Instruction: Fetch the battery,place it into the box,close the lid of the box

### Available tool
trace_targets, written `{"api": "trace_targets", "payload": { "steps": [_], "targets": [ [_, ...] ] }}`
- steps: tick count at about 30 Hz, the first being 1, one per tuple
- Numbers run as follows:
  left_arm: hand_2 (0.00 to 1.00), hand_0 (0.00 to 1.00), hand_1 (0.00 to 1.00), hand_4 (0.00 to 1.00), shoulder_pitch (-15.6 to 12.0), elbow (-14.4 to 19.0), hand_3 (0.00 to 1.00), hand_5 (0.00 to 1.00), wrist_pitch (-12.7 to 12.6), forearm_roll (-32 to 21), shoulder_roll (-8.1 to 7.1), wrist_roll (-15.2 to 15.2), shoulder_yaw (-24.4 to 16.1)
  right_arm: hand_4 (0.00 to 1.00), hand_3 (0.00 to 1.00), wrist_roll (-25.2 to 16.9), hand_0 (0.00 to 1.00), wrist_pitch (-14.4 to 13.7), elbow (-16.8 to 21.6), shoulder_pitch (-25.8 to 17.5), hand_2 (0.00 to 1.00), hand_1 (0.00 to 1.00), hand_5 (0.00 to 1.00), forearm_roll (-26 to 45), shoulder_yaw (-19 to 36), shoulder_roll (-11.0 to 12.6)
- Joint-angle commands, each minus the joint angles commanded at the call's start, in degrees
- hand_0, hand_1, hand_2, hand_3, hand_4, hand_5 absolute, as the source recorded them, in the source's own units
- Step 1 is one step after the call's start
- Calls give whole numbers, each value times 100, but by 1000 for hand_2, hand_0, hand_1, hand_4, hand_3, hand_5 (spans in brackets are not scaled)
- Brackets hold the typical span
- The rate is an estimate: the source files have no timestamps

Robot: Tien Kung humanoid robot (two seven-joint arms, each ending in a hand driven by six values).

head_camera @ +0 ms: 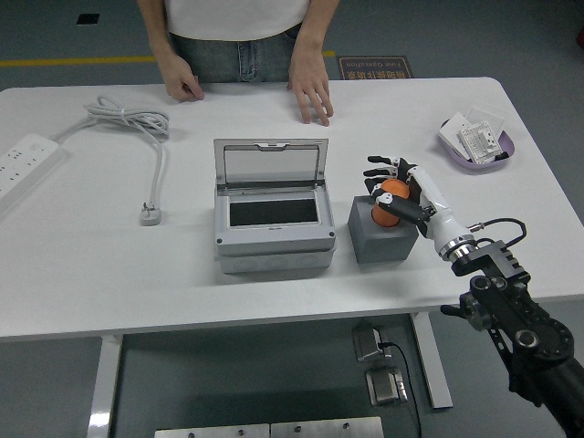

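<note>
— How much room is around the box [272,219]?
— Bare table [82,265] in front and left; its lid [270,162] stands open, a grey block [380,230] just right.
— And the right hand [401,193]?
— Above that block, fingers [377,173] open around the orange battery [387,203].

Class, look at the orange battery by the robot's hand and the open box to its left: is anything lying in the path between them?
Nothing visible blocks it. The right hand is open around the battery on the grey block; the box stands just left with its lid raised, and only bare table lies between.
</note>
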State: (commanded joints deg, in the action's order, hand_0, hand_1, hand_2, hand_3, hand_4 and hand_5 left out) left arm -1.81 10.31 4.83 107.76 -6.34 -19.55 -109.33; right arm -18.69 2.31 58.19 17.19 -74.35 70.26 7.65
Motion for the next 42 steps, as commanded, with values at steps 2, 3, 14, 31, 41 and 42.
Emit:
{"api": "trace_targets", "payload": {
  "steps": [2,3,14,31,41,42],
  "targets": [
    [627,599,631,717,-3,0,654,259,0,0,2,0,2,980,826,5,511,-1,7,3,761,735,543,-20,6,-1],
    [627,599,631,716,-4,0,653,257,0,-2,3,-1,3,998,854,8,508,-1,10,6,789,762,618,-27,9,-1],
    [626,599,631,715,-2,0,651,258,0,13,10,2,6,998,853,24,507,-28,21,-13,791,768,646,-86,-13,-20],
    [625,597,631,713,-12,0,649,258,4,6,17,2,47,998,842,14,508,-9,-3,-103,774,753,657,-201,-50,-71],
    [624,597,631,709,-1,0,648,254,-12,-4,15,9,79,998,831,54,509,-10,-23,-114,766,747,530,-392,-11,-19],
    [624,597,631,709,-1,0,648,254,-13,-4,15,9,81,998,831,57,509,-4,-24,-116,766,747,530,-413,-5,-10]
  ]
}}
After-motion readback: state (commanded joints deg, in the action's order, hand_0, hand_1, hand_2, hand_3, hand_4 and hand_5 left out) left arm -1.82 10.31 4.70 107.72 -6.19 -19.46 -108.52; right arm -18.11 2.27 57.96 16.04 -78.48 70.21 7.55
